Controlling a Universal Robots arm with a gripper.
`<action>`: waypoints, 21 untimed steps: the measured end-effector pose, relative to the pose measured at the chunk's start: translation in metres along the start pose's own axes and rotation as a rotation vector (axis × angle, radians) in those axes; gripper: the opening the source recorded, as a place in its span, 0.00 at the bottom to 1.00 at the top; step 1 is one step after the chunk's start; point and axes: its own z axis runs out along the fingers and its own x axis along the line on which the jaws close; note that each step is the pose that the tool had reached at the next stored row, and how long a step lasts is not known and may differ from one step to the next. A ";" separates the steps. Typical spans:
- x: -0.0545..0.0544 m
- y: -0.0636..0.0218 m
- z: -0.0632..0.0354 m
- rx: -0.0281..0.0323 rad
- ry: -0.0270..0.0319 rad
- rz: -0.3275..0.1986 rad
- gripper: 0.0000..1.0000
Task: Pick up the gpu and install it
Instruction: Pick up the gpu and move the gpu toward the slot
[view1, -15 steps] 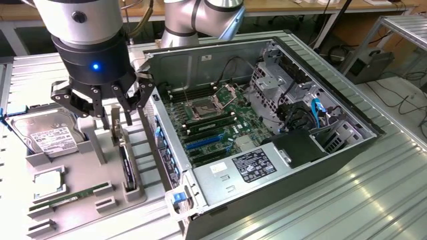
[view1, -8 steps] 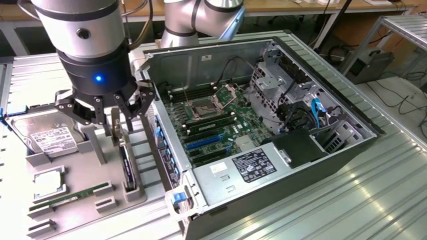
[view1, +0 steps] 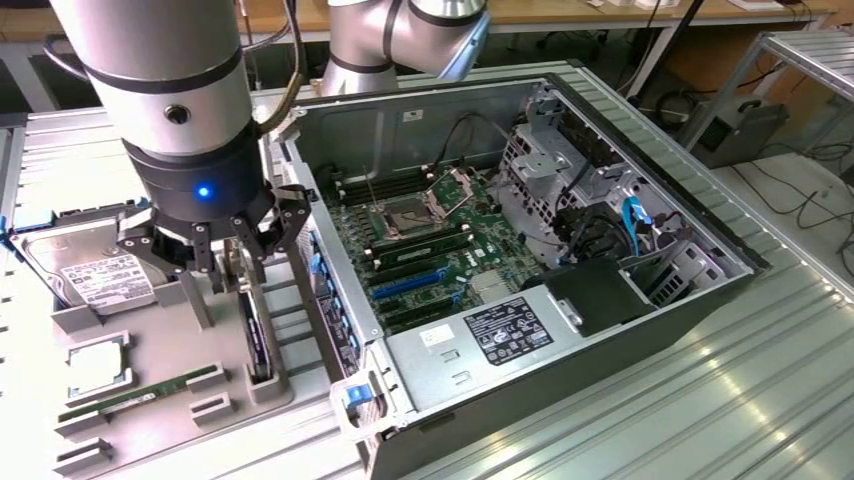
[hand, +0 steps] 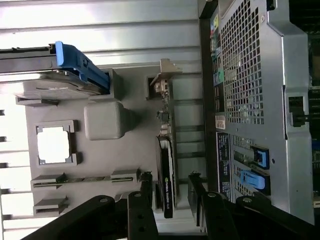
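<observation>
The gpu (hand: 166, 172) stands on its edge in a slot of the grey holder tray (hand: 125, 155), black face with a green-lettered label, its silver bracket (hand: 162, 80) at the far end. In the exterior view the gpu (view1: 254, 335) sits just beside the open computer case (view1: 641, 300). My gripper (hand: 170, 189) is open, with one finger on each side of the card's near end and a gap on both sides. From the exterior view the gripper (view1: 238, 265) hangs directly above the card.
On the tray lie a silver hard drive (view1: 94, 275) with a blue clip (hand: 75, 62), a square processor (view1: 96, 368) and a narrow green memory stick (view1: 140, 392). Inside the case, the motherboard (view1: 427, 250) shows blue card slots (view1: 407, 285). The case wall (hand: 250, 100) stands close to the card.
</observation>
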 end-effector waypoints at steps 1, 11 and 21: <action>0.000 -0.0002 0.0033 -0.0001 0.0003 -0.008 0.42; -0.002 -0.0013 0.0312 -0.0004 0.0011 -0.023 0.42; -0.001 -0.0020 0.0516 -0.0003 0.0010 -0.020 0.42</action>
